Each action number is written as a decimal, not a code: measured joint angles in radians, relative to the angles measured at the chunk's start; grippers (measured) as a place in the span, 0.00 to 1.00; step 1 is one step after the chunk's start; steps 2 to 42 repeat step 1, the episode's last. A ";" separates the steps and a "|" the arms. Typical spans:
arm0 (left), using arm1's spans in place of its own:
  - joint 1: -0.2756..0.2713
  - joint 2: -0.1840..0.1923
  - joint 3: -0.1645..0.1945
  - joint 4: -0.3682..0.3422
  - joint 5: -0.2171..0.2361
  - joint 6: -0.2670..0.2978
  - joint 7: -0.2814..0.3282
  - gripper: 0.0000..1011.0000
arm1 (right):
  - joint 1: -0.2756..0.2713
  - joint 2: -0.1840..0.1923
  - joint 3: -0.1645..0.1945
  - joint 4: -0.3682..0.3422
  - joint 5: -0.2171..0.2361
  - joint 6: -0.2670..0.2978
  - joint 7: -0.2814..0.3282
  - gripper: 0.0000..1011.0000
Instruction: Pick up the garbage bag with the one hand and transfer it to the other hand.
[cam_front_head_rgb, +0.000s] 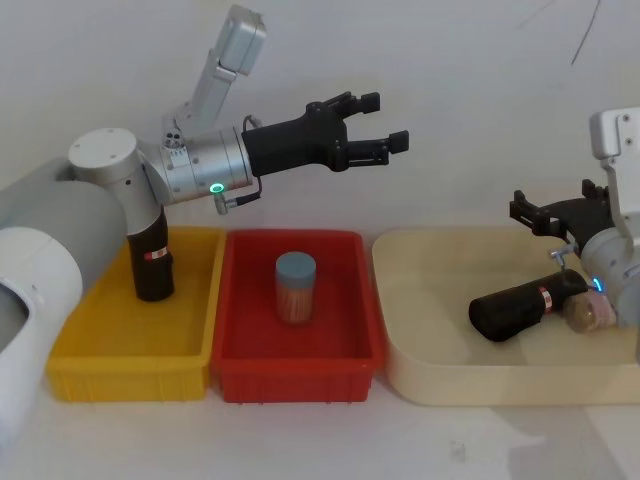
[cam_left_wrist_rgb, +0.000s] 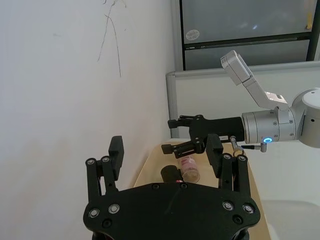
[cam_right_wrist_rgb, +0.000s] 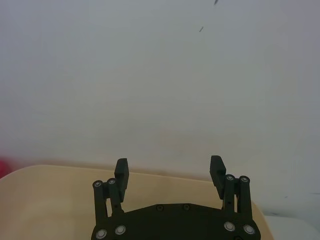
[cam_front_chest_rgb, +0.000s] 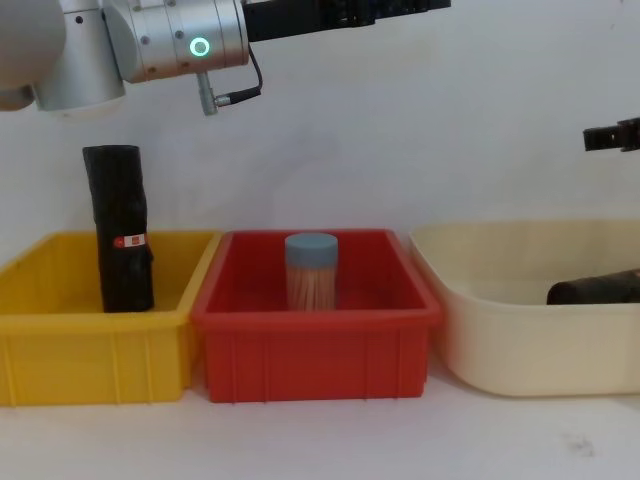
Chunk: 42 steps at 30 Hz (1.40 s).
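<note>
garbage bag (cam_front_head_rgb: 520, 308) lies on its side on the floor of the cream tub (cam_front_head_rgb: 440, 385), its long axis running across the tub: the blunt black end points toward the red bin (cam_front_head_rgb: 297, 372), and the end with the red mark points toward the tub's far-right side, where it touches a small clear jar (cam_front_head_rgb: 590, 312) lying there. nothing grips it.

the right gripper (cam_front_head_rgb: 538, 213), on the arm with the blue ring light, hovers above the tub, over and just behind the bag's marked end. its fingers (cam_right_wrist_rgb: 121, 172) are spread wide with nothing between them, and it touches nothing.

the left gripper (cam_front_head_rgb: 377, 122), on the arm with the green ring light, is held high above the red bin's back wall, its arm stretched level toward the tub. its jaws stand apart and empty.

inside the red bin stands a jar of toothpicks (cam_front_head_rgb: 295, 287) with a grey-blue lid. left of the red bin, the yellow bin (cam_front_head_rgb: 125, 377) holds a slim black roll (cam_front_head_rgb: 153, 257) standing upright.
</note>
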 joint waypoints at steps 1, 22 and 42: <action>0.000 0.000 0.000 0.000 0.000 0.000 0.000 0.99 | 0.000 0.000 0.001 0.000 0.000 0.000 -0.001 0.99; 0.000 0.000 0.000 0.000 0.000 0.000 0.000 0.99 | 0.000 0.000 0.001 0.000 0.000 0.000 -0.001 0.99; 0.000 0.000 0.000 0.000 0.000 0.000 0.000 0.99 | 0.000 0.000 0.001 0.000 0.000 0.000 -0.001 0.99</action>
